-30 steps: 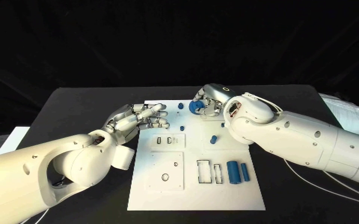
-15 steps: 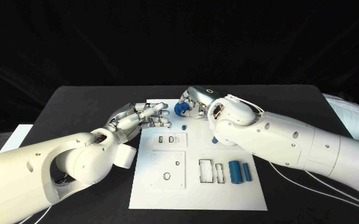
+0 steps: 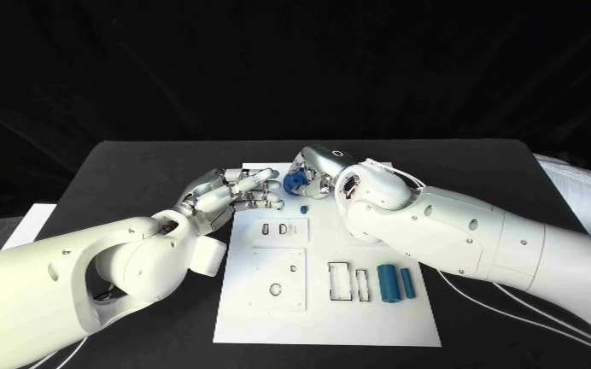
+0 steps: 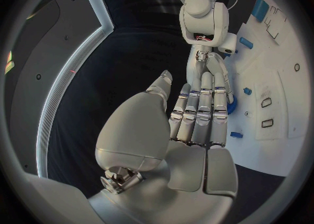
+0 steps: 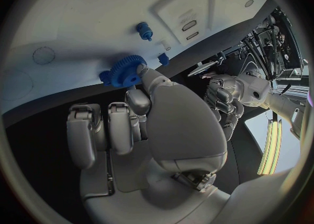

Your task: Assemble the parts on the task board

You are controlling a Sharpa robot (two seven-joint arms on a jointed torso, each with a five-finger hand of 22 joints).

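Right hand pinches blue gear (no readable writing); left hand empty, fingers apart.

A blue gear is held over the far end of the white task board; two blue cylinders lie near its right edge.

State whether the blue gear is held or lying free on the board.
Held: the right hand grips the blue gear at its fingertips.

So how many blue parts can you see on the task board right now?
7: a gear in the right hand, four small pegs, two cylinders at the near right. The arm may hide others.
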